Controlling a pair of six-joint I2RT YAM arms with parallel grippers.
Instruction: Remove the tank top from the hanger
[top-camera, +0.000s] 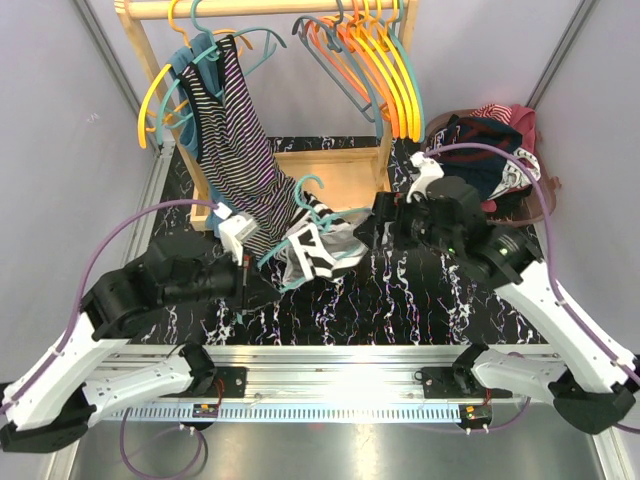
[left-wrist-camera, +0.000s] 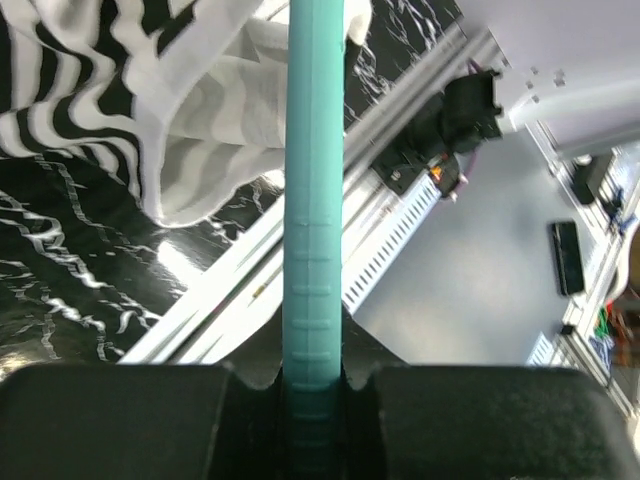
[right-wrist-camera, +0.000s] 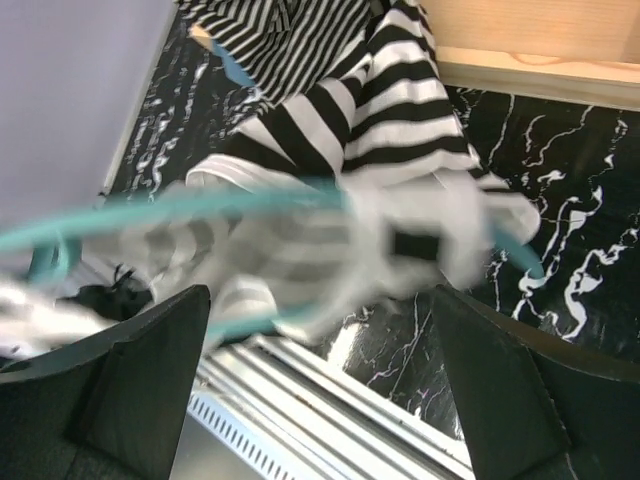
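From above, I saw the tank top (top-camera: 318, 248) bunched on the hanger (top-camera: 290, 281), high over the desk (top-camera: 400, 300). Left wrist: my left gripper (left-wrist-camera: 313, 395) was clamped on the hanger's bar. Right wrist: my right gripper (right-wrist-camera: 320, 400) stood wide and empty, facing the fabric. I judged it light and limp, best pinched at a hem.

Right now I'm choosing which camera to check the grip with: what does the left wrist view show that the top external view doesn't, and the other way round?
Only the left wrist view: the left gripper shut on the teal hanger, its bar pinched tight.
Only the top view: the wooden rack with orange hangers, the clothes pile, and the right gripper beside the garment.
Both: the hanger, the striped tank top draped on it, and the marble table.
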